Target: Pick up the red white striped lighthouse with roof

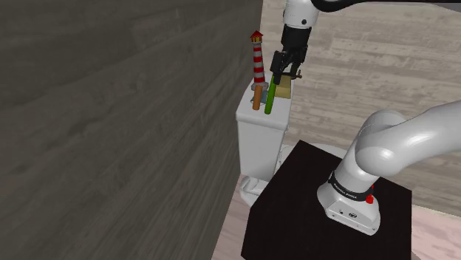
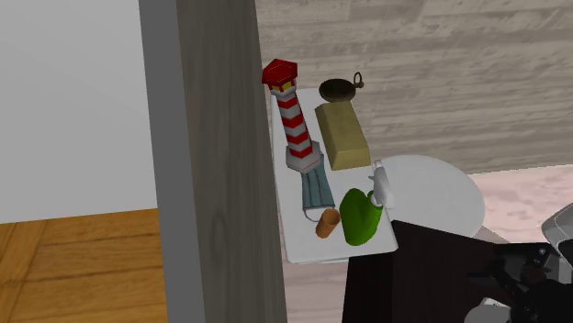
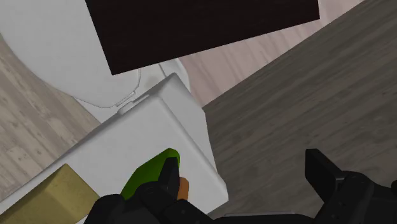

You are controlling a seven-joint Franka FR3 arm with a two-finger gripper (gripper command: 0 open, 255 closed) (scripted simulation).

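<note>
The tool (image 1: 285, 70) hangs wide open, empty, above the toilet tank (image 1: 258, 125); the red-and-white striped lighthouse (image 1: 258, 59) stands upright at its wall-side edge.

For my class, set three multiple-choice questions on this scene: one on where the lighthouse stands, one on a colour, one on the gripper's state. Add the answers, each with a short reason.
1. Where does the lighthouse stand?
A. on the floor
B. on the white toilet tank
C. on the robot's stand

2. What colour is the bottle on the tank?
A. green
B. blue
C. black

3. How is the gripper?
A. shut on the lighthouse
B. shut on the bottle
C. open, holding nothing

Answers:
1 B: in the second exterior view its base rests on the tank's lid.
2 A: the bottle's body is green in the shoulder and second exterior views.
3 C: in the wrist view the two black fingers stand apart and clasp nothing.
</note>
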